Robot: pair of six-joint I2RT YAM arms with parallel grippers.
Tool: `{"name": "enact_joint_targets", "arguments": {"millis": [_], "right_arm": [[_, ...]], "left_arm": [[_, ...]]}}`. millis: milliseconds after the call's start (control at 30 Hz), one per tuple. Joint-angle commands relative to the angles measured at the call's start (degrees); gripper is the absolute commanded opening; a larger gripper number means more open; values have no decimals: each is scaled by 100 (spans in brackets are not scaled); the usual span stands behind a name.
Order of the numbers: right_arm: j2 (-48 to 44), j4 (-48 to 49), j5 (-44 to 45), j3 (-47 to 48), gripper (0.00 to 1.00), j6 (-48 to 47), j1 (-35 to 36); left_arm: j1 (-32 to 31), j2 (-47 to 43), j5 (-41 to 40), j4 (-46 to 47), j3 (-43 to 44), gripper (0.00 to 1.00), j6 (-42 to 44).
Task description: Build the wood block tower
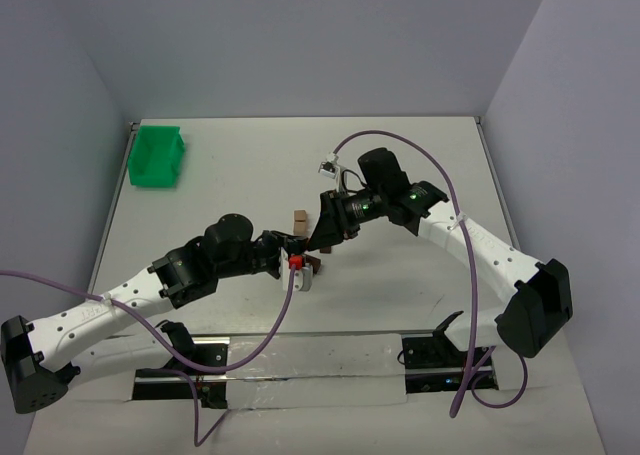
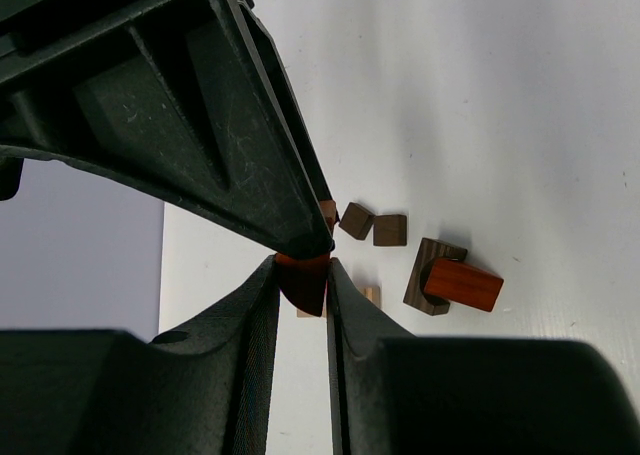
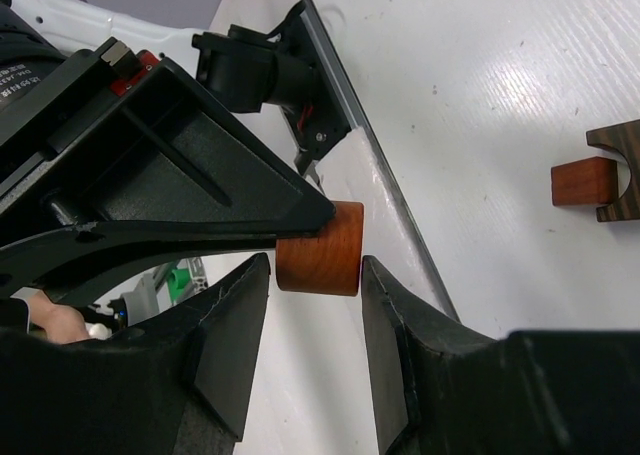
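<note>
A reddish-brown rounded wood block [image 3: 318,247] hangs above the table between both grippers, which meet near the table's middle. My left gripper [image 2: 303,275] is shut on it, and the block [image 2: 303,283] is squeezed between its fingers. My right gripper [image 3: 315,265] comes from the opposite side, its fingers part open around the block's two flat ends. On the table lie two small dark brown blocks [image 2: 372,225] and a light tan block [image 2: 371,295]. There is also a dark arch block [image 2: 428,273] with a reddish-brown cuboid [image 2: 462,285] resting in it. From above, a tan block [image 1: 299,218] shows beside the grippers [image 1: 308,245].
A bright green tray [image 1: 157,156] stands at the far left corner of the table. A purple cable [image 1: 450,190] loops over the right arm. A metal rail [image 1: 300,360] runs along the near edge between the arm bases.
</note>
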Motion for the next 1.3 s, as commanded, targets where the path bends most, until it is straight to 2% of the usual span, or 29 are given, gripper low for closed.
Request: {"name": "enact_joint_targets", "arguments": {"millis": [0,233,367,467,533,567,600,633,667,800,900,967,1033,1100,1167,1267], "right_arm": [[39,281,-162,247,50,70,50],[42,305,-195,233,48,76,53],[34,340,-228,210,42,92,53],[21,340,-209,201,23,76,53],[16,333,-168,208,4,76,46],[12,310,-143,222,1,68,49],[5,276,-95,245,0,52,52],[-5,233,15,279,0,28,47],[-22,174,143,315,0,-1,42],[-145,-98,932,419,0,-111,6],[-248,-201,1907,489,0,-38,0],[-225,-242,3038,560,0,165,6],[-149,-204,3732,615,0,361,19],[-12,-176,4549,691,0,603,86],[108,-77,5122,756,0,833,284],[320,-34,5910,874,0,979,702]], "left_arm": [[-1,-58,157,236,84,0,-78],[-1,-76,160,269,28,0,-78],[-1,-85,154,293,11,0,-78],[-1,-88,167,274,-2,0,-94],[-1,-93,116,290,-21,6,-147],[-1,-89,52,299,-20,21,-203],[-1,-83,-48,297,-9,44,-285],[-1,-79,-216,273,15,79,-400],[1,-78,-412,235,53,99,-516],[111,-254,-1168,-124,256,99,-1132],[301,-581,-1684,-621,427,99,-2086],[452,-908,-2423,-1233,566,99,-2957],[786,-1158,-2892,-1596,627,99,-3785],[1230,-1384,-2851,-1770,670,99,-4337],[1822,-1555,-3177,-1906,615,99,-5001],[2226,-1620,-3203,-1950,653,99,-5396]]}}
